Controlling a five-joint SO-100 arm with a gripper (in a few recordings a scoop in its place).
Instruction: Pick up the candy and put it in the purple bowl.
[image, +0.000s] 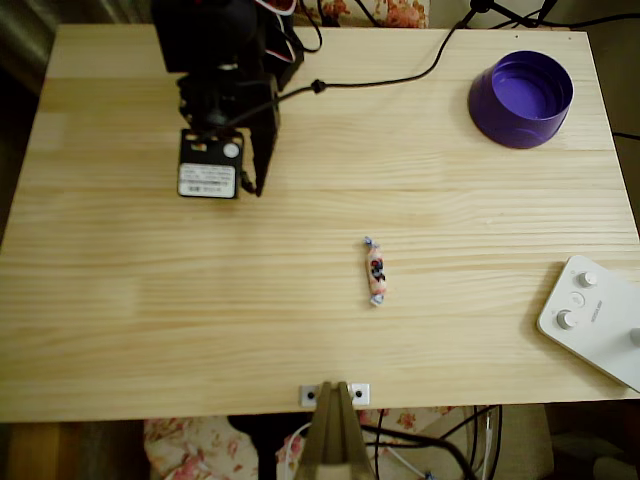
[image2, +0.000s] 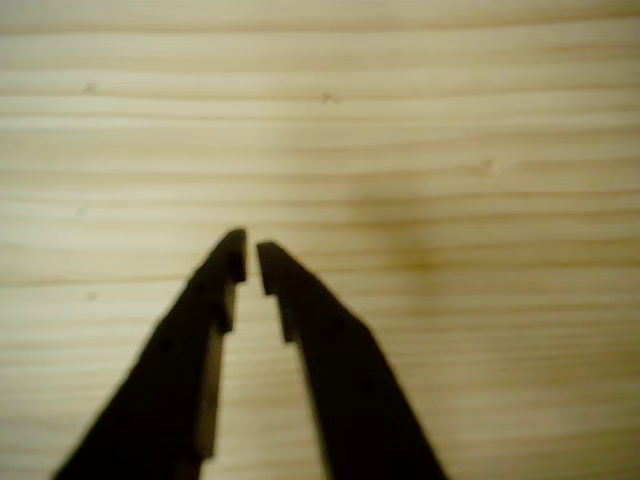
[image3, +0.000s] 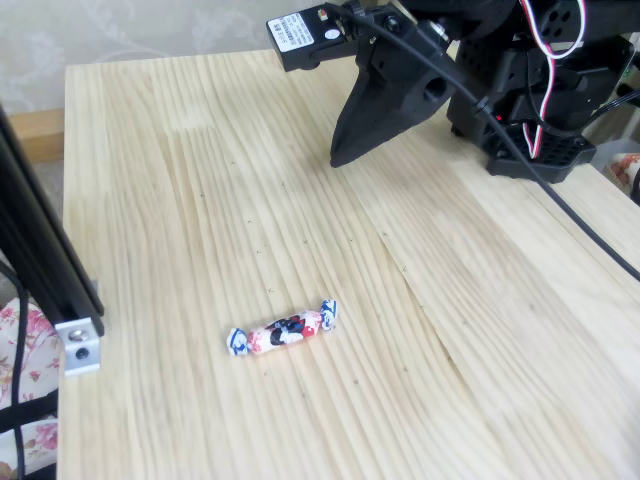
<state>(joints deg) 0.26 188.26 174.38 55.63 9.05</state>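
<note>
Dark tapered hand (image2: 250, 260) nearly pressed together and empty, grained pine table (image: 150, 330), twisted-end oblong candy (image: 376, 271), smooth round purple bowl (image: 520, 99)

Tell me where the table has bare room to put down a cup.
Widest bare patch: lower left in the overhead view, below the tool and left of the candy. Another lies between the candy and the purple bowl. The lower right is crowded by the white device.

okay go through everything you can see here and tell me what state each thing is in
candy: wrapped, lying flat on the table, untouched.
purple bowl: upright, nothing in it.
claw: nearly closed, holding nothing, tips just apart above bare wood.
white device with knobs: flat at the table's edge.
</note>
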